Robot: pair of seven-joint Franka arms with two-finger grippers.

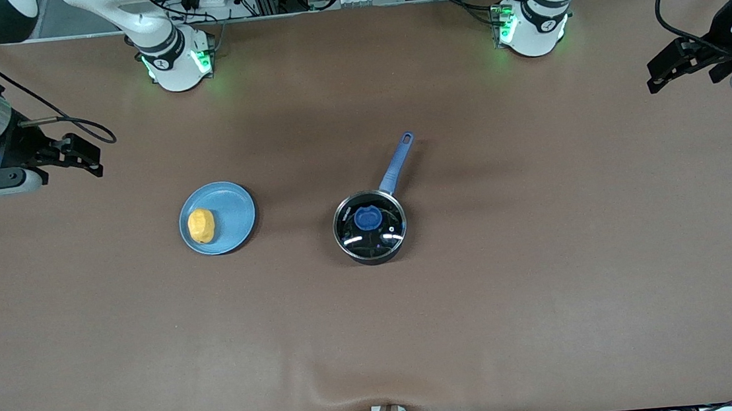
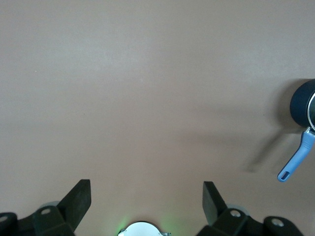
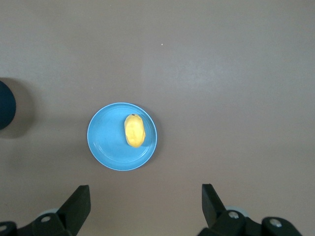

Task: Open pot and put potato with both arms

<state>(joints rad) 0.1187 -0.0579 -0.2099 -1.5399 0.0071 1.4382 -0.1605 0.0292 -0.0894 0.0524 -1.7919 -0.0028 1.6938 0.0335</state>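
The black pot [image 1: 369,228] stands mid-table with its glass lid and blue knob [image 1: 367,218] on; its blue handle [image 1: 397,163] points toward the robots' bases. The pot's edge and handle show in the left wrist view [image 2: 301,105]. The yellow-orange potato [image 1: 201,225] lies on a light-blue plate [image 1: 234,210], toward the right arm's end; it also shows in the right wrist view [image 3: 134,130]. My right gripper [image 1: 80,157] is open and empty, up over the table at the right arm's end. My left gripper [image 1: 662,73] is open and empty, up over the left arm's end.
The brown table cover has a small fold at the edge nearest the front camera [image 1: 383,396]. The two arm bases [image 1: 178,60] [image 1: 532,25] stand along the table's edge at the top of the front view.
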